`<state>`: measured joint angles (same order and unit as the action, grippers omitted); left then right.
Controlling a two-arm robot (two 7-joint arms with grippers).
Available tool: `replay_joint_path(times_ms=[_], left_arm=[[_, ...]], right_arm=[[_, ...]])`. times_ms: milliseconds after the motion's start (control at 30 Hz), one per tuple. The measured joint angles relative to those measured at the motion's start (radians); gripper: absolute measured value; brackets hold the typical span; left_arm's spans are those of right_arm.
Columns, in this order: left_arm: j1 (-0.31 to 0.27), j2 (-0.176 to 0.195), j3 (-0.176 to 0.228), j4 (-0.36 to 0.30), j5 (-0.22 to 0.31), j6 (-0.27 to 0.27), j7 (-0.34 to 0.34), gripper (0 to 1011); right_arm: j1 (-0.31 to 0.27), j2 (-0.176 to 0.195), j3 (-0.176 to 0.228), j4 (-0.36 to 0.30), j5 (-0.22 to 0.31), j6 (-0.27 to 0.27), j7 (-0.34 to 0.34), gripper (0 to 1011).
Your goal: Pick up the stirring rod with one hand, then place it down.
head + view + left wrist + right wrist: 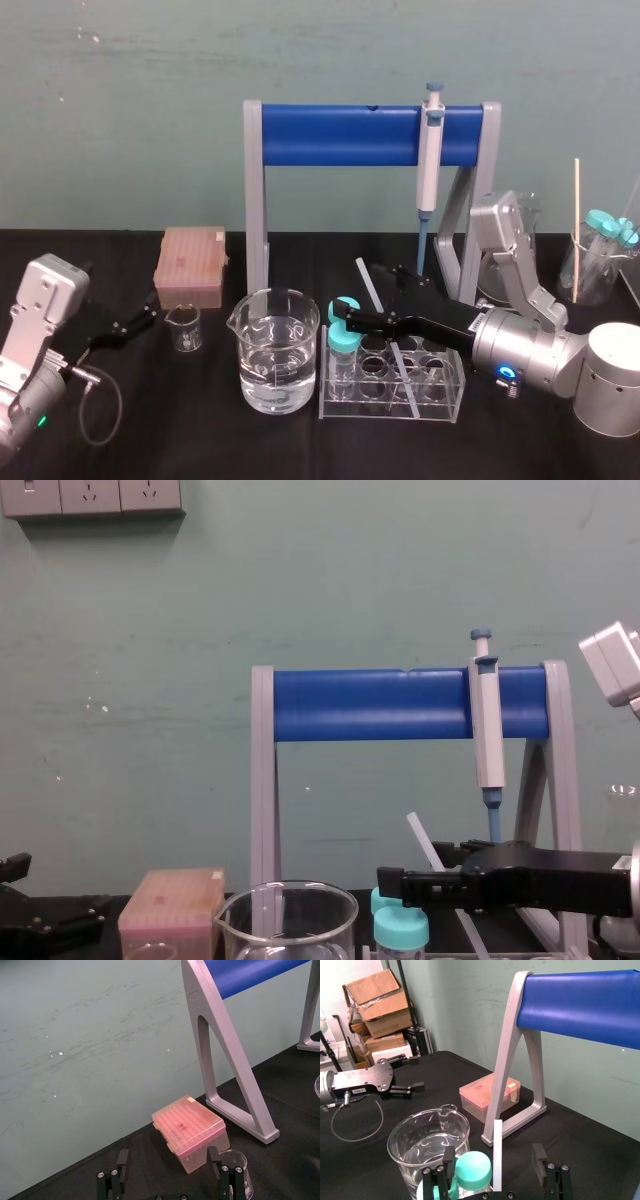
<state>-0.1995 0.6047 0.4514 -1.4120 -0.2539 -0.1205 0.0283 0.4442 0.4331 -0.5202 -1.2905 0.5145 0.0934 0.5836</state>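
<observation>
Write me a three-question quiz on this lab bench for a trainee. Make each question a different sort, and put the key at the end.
1. True or false: the black right gripper is shut on the thin translucent whitish stirring rod.
2. Fill in: the black left gripper, beside the small glass beaker, has its jaws ___.
3. Multiple choice: the grey pipette with a blue tip is A) hanging on the grey stand with a blue bar; B) lying flat; C) held by the left gripper.

Key: 1 false, its jaws are open with the rod between them; 2 open; 3 A.
</observation>
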Motion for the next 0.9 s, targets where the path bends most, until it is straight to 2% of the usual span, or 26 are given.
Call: replay_joint_path(times_ms=[200, 233, 533, 600, 700, 733, 833, 900], left_arm=[[0.0, 0.0, 0.0, 0.0, 0.0, 0.0, 0.0, 1000], [0.0, 0.0, 0.0, 0.0, 0.0, 0.0, 0.0, 1000], [0.0, 0.0, 0.0, 0.0, 0.0, 0.0, 0.0, 1000], [0.0, 0.0, 0.0, 0.0, 0.0, 0.0, 0.0, 1000], [0.0, 0.0, 0.0, 0.0, 0.0, 0.0, 0.0, 1000], [0.0, 0.0, 0.0, 0.0, 0.0, 0.0, 0.0, 1000], [0.0, 0.0, 0.0, 0.0, 0.0, 0.0, 0.0, 1000], [0.0, 0.0, 0.0, 0.0, 0.0, 0.0, 0.0, 1000]], right_arm=[[0.0, 0.0, 0.0, 0.0, 0.001, 0.002, 0.0, 874], [0.0, 0.0, 0.001, 0.0, 0.001, 0.002, 0.0, 821], [0.0, 0.001, 0.001, -0.001, 0.002, 0.003, 0.0, 575], [0.0, 0.001, 0.001, -0.001, 0.002, 0.003, 0.0, 481], [0.0, 0.001, 0.001, -0.001, 0.002, 0.004, 0.0, 407], [0.0, 0.001, 0.001, -0.001, 0.002, 0.004, 0.0, 345], [0.0, 0.001, 0.001, -0.001, 0.002, 0.004, 0.0, 283], [0.0, 0.001, 0.001, -0.001, 0.003, 0.004, 0.0, 205]])
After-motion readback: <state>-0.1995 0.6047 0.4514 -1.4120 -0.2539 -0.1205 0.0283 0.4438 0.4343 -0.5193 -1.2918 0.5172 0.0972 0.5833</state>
